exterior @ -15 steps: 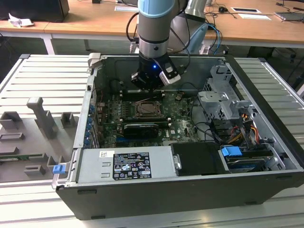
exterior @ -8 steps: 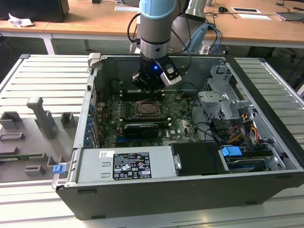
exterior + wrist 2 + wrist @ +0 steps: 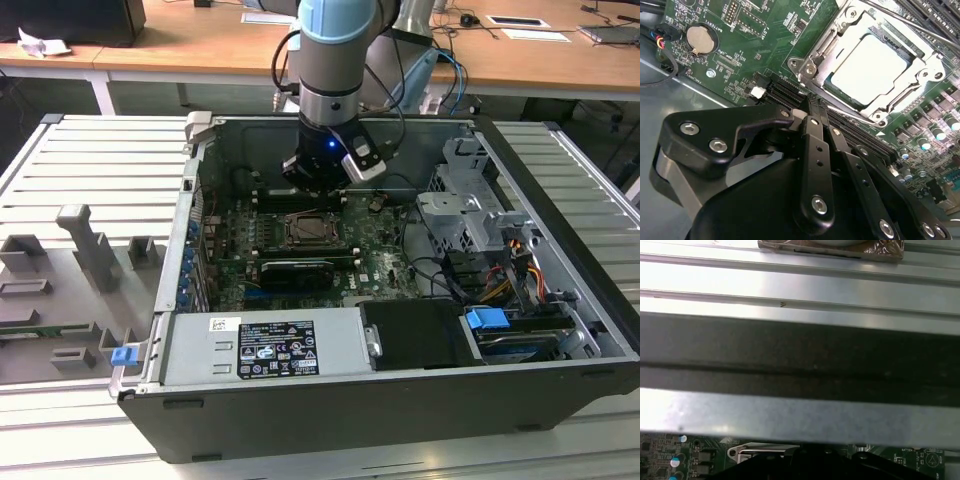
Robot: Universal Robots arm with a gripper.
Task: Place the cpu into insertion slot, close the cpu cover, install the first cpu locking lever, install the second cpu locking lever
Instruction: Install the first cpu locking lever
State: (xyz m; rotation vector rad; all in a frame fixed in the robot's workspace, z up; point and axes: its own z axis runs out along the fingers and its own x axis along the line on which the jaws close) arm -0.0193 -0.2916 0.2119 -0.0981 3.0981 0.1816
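The cpu (image 3: 875,67), a pale silvery square, lies in the insertion slot (image 3: 305,232) on the green board. The cpu cover (image 3: 840,37), a silvery frame, lies down around it, and the chip shows through the cover's opening. One thin metal lever rod (image 3: 920,25) runs along the far side of the socket, another (image 3: 850,111) along the side nearest the gripper. My gripper (image 3: 811,105) is shut with nothing between its fingers, its tips just beside the socket's edge. In the exterior view the gripper (image 3: 320,188) hangs inside the case, a little behind the socket.
The open computer case (image 3: 560,230) has tall walls all round. Long black memory slots (image 3: 785,92) run beside the socket. A drive cage with cables (image 3: 470,225) fills the exterior view's right, a power supply (image 3: 265,350) the front. A coin battery (image 3: 700,40) sits on the board.
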